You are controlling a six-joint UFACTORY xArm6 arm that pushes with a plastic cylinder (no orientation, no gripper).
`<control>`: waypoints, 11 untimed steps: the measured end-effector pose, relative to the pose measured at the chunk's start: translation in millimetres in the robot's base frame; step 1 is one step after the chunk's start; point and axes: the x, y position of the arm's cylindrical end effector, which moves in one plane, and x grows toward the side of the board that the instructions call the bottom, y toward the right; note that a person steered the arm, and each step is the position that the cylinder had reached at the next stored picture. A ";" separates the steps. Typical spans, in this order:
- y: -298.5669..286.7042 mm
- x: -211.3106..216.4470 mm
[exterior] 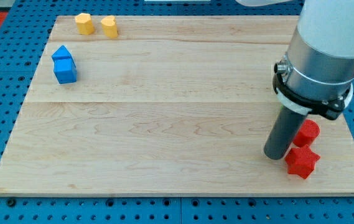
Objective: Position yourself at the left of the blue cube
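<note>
The blue cube [65,71] lies near the board's left edge, in the upper part of the view. A second blue block [61,54], with a peaked top, touches it on its upper side. My tip [275,155] rests on the board at the lower right, far to the right of the blue cube. It stands just left of a red star-shaped block [302,162] and a red round block [308,132].
Two yellow blocks [84,23] [109,27] sit side by side near the board's top left edge. The wooden board [164,124] lies on a blue pegboard. The arm's grey body [320,56] covers the upper right of the board.
</note>
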 end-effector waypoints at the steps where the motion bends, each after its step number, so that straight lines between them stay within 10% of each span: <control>1: 20.8 1.7; 4: -46.4 2.5; 9: -448.4 -129.0; 11: -417.2 -209.5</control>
